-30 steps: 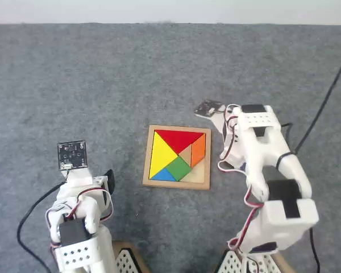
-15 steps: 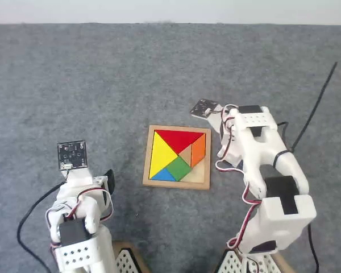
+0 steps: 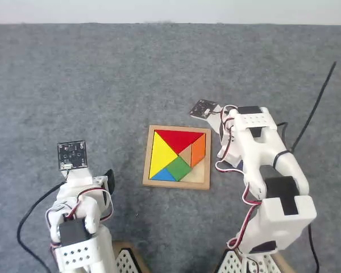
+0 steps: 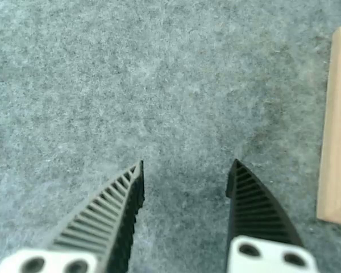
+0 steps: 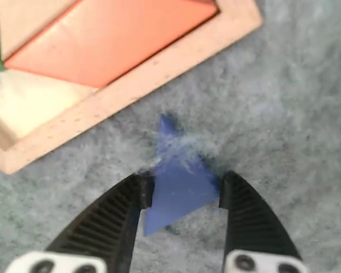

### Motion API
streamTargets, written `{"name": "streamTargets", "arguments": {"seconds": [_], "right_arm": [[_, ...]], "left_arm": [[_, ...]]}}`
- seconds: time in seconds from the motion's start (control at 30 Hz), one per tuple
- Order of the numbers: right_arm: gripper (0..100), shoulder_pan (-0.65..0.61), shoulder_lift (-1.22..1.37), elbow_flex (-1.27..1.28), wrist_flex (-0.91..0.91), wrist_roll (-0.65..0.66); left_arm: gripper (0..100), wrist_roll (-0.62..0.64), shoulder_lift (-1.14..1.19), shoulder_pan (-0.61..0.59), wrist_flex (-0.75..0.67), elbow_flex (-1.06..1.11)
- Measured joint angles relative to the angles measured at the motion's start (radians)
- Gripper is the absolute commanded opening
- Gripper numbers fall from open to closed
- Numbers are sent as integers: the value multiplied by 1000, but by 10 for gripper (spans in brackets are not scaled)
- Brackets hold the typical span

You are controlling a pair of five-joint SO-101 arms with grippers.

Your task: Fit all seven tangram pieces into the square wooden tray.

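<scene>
Right arm [image 3: 260,152] is stretched forward along the right side of the square wooden tray [image 3: 146,162], wrist pitched down. Right gripper [image 5: 182,182] is narrowed onto the blue triangle [image 5: 179,198], one finger against each edge. The triangle is just outside the tray rim, near the orange piece [image 5: 113,40]; possibly still resting on the carpet [image 5: 295,102]. Left arm [image 3: 79,211] is folded back. Left gripper [image 4: 184,170] is spread wide with nothing in it, over carpet beside the tray.
</scene>
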Motion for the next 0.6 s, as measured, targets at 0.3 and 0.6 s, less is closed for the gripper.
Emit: {"name": "streamTargets", "arguments": {"seconds": [0.3, 0.6], "right_arm": [[91, -5, 0, -95, 126, -302], [217, -8, -3, -275, 356, -532]], "left_arm": [[234, 0, 0, 0, 0, 0], [234, 0, 0, 0, 0, 0]]}}
